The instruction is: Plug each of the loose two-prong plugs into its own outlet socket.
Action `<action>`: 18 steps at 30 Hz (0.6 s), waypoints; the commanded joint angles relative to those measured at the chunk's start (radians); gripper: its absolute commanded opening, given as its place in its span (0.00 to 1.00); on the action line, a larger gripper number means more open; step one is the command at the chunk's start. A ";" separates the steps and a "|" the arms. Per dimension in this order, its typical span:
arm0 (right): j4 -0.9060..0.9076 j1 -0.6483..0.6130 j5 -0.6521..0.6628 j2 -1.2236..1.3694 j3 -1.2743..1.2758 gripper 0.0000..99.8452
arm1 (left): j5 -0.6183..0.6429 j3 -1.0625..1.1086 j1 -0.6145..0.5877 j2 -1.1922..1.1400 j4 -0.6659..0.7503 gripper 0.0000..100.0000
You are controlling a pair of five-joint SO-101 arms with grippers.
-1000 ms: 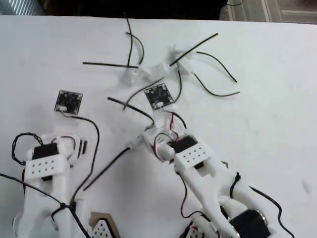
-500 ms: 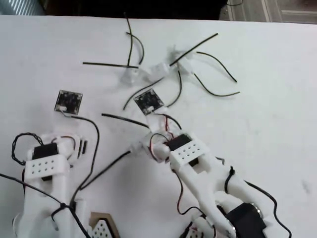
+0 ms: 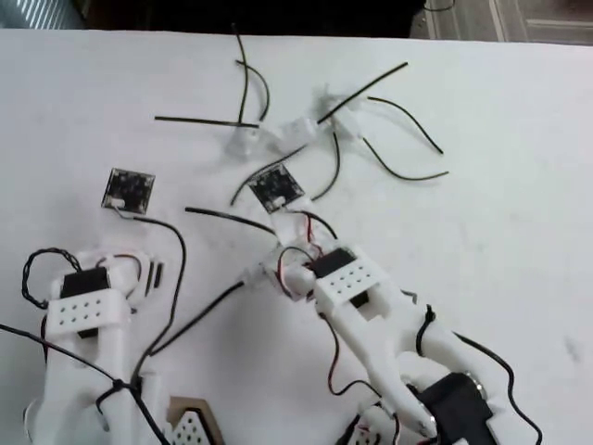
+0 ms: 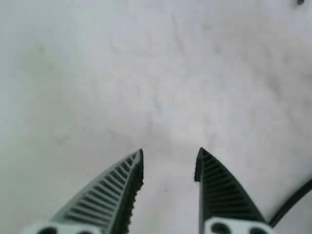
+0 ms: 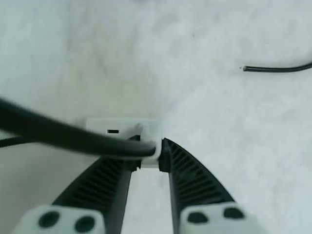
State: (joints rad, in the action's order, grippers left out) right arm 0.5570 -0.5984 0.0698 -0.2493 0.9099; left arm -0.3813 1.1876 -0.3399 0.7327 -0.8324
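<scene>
High view — right gripper [image 3: 271, 263] mid-table, with its own black camera board [image 3: 276, 187]. Second board [image 3: 128, 190] sits toward the left edge, mounted on the left gripper [image 3: 154, 273]. Loose white plugs [image 3: 296, 128] lie near the far edge.

Left wrist view — fingers moderately parted, gripping nothing, over bare table [image 4: 146, 73].

Right wrist view — fingers pinched onto a white plug [image 5: 122, 127]; its black cable [image 5: 63, 134] crosses one finger.

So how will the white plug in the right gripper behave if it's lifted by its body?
The white plug is a small moulded block, so it is probably light and rigid in the right gripper. Its black lead curves loosely, so it will likely flop and drag behind. The smooth body, pinched only at one end, could twist.
</scene>
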 commanded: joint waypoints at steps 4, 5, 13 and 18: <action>-0.018 0.116 0.011 0.036 -0.192 0.02 | -0.002 -0.005 -0.007 0.027 0.018 0.18; -0.018 0.133 0.026 0.053 -0.222 0.02 | -0.002 -0.005 -0.007 0.027 0.018 0.18; -0.018 0.231 0.091 0.337 -0.572 0.02 | -0.002 -0.003 -0.007 0.027 0.018 0.18; -0.008 0.295 0.091 0.553 -0.829 0.02 | -0.002 -0.003 0.004 0.027 0.029 0.18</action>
State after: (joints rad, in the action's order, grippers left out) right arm 0.5570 -0.3406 0.1557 0.2355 0.2470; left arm -0.3813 1.1907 -0.3399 0.7327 -0.8324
